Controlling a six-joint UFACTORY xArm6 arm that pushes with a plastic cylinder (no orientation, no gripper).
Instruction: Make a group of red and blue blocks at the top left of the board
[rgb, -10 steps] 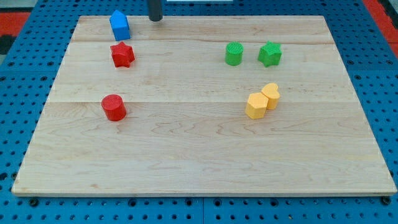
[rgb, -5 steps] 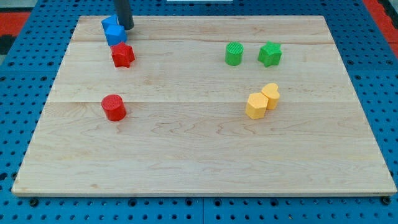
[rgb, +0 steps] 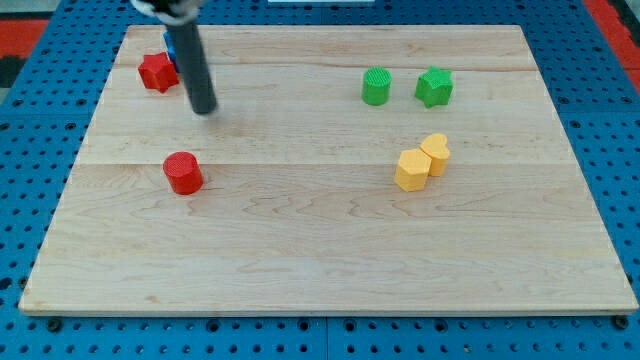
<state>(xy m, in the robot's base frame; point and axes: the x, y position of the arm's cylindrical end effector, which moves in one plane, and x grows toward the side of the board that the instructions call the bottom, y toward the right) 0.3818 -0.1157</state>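
Red star (rgb: 155, 72) and blue blocks (rgb: 170, 48) sit grouped at the bench's top-left corner; red cylinder (rgb: 183, 172) remains apart, below my tip (rgb: 204, 108); no jaws here.

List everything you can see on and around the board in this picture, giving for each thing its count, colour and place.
Board: one, pale wood, fills most of the view.
Pegboard base: one, blue, around the board.
Red star block: one, red, top left.
Blue blocks: two, blue, top left, mostly hidden behind the rod; shape unclear.
Red cylinder: one, red, left of centre.
Green cylinder: one, green, upper right.
Green star block: one, green, right of the green cylinder.
Yellow blocks: two, yellow, right of centre, touching.
My tip: one dark rod, right of and below the red star block.
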